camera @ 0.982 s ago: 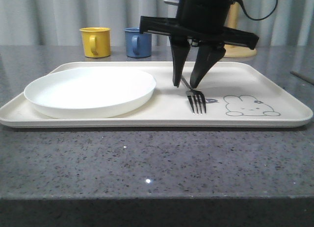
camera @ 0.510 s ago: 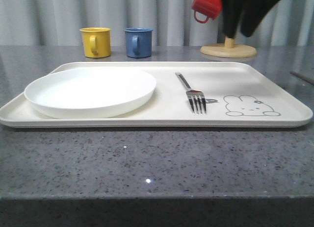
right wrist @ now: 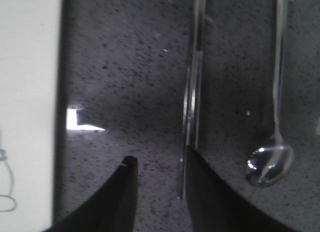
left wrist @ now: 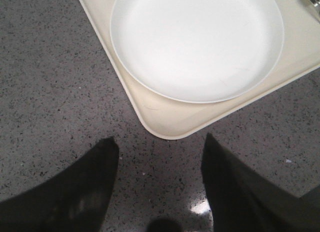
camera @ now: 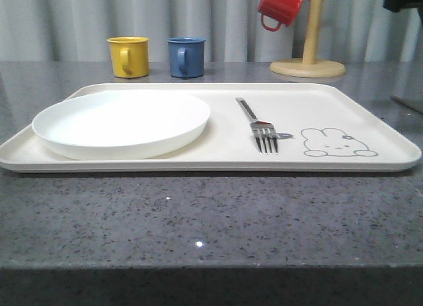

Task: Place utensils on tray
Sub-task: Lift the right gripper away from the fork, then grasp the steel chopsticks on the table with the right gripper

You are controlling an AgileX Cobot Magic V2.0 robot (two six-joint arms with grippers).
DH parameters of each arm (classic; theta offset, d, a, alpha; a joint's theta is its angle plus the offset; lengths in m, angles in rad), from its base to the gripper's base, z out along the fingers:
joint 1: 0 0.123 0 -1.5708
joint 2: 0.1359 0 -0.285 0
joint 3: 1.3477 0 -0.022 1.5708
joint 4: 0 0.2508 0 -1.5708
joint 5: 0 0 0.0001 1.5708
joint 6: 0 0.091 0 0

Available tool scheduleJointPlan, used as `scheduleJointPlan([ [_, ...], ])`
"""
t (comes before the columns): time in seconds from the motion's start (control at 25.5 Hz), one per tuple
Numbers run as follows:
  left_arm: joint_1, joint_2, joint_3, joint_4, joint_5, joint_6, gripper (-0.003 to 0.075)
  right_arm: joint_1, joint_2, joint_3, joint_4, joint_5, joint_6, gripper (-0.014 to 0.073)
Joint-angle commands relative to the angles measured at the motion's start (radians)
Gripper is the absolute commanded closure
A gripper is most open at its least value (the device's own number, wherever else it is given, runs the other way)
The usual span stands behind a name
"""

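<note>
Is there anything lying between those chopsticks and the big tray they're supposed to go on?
Nothing visible does. In the right wrist view, the chopsticks lie on the countertop with only bare stone between them and the tray. The spoon lies on their far side, away from the tray.

Staged kitchen or dining setting: a speckled grey stone counter [camera: 211, 220] bearing a cream tray [camera: 370, 121] with a white plate [camera: 122, 124], yellow [camera: 128, 56] and blue mugs [camera: 186, 56] near its far edge, a wooden mug tree [camera: 308, 55], pale curtains [camera: 79, 22] behind.
</note>
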Motion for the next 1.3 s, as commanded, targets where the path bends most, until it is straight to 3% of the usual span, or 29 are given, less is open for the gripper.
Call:
scheduleJointPlan([
  [0.0,-0.007,-0.005,-0.026,-0.009,-0.061,-0.011,0.0351,-0.059,-0.04,0.005,0.024,-0.012,-0.07,0.0318],
  [0.35,-0.007,-0.005,-0.026,-0.009,-0.061,-0.011,0.0351,-0.109,-0.003,0.014,0.025,-0.005,-0.088,0.0318],
  [1.02,-0.007,-0.005,-0.026,-0.009,-0.061,-0.011,0.0351,-0.11,0.109,0.012,0.078,-0.004,-0.123,0.0321],
  [1.26,-0.007,-0.005,-0.026,-0.009,-0.061,-0.011,0.0351,-0.11,0.117,0.012,0.078,-0.003,-0.123,0.0446],
])
